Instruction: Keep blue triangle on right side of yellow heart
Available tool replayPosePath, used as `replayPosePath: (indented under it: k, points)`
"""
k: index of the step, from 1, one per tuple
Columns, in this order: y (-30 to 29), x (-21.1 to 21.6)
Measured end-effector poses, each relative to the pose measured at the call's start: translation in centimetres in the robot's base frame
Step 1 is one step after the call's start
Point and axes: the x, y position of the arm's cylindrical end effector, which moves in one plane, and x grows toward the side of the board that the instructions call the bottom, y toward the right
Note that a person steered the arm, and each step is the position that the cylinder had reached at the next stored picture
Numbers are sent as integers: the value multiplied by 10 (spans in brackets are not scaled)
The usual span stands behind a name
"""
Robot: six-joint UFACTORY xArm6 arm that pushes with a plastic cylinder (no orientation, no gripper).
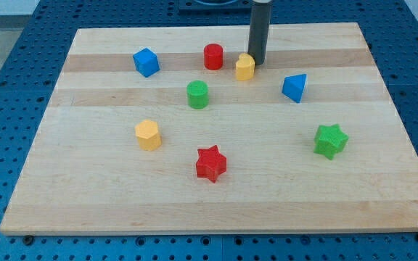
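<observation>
The yellow heart point(244, 67) sits near the top middle of the wooden board. The blue triangle point(294, 87) lies to the heart's right and a little lower, apart from it. My tip point(257, 61) stands right against the heart's upper right side, between the heart and the board's top edge. The rod rises straight up out of the view's top.
A red cylinder point(212, 56) is just left of the heart. A blue cube point(145, 62) is at the upper left, a green cylinder point(197, 94) in the middle, a yellow hexagon point(148, 135) at the left, a red star point(210, 163) at the bottom middle, a green star point(330, 140) at the right.
</observation>
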Motion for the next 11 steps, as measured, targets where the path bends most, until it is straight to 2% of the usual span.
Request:
replayPosePath:
  k: [4, 5, 6, 7, 8, 9, 11]
  points:
    - [-33, 48]
    - [-25, 32]
    - [10, 6]
    - [77, 9]
    - [121, 43]
    - [106, 69]
    - [71, 70]
